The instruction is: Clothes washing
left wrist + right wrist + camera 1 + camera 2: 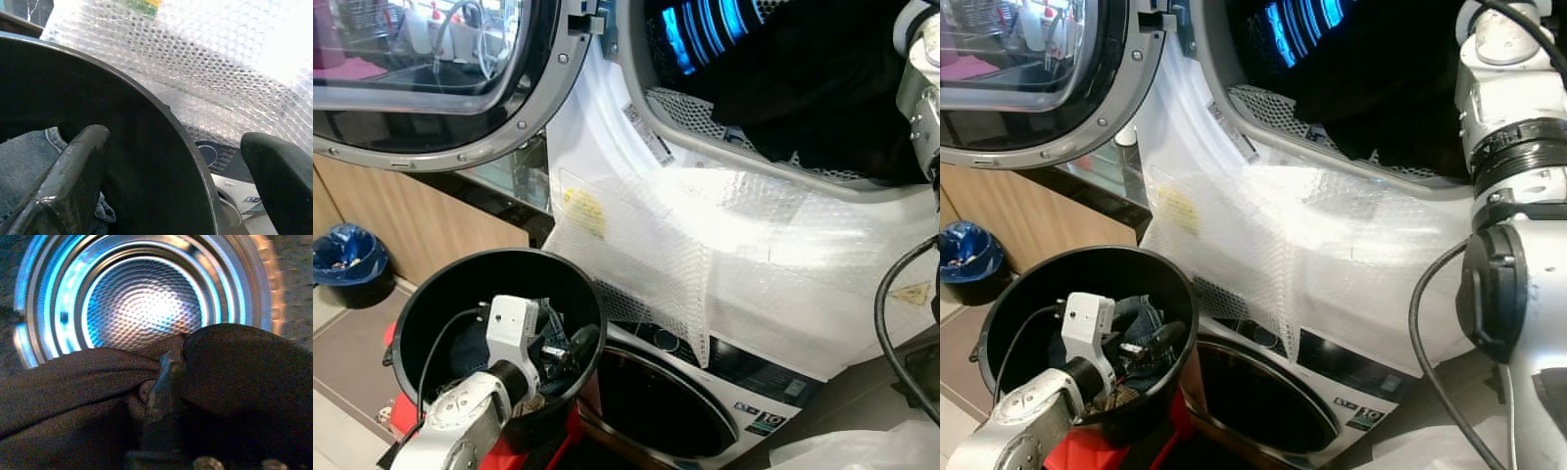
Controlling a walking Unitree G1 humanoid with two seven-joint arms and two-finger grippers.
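Dark garment pinched in right gripper, jaws closed, inside drum

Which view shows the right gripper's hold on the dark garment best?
The right wrist view: the right gripper is pinched shut on the dark garment before the lit drum. The eye views show the garment inside the drum.

Little legible text anywhere. Yellow sticker on the washing machine, below its open door: print too blurred. Same for the control-panel badges, except a "10".
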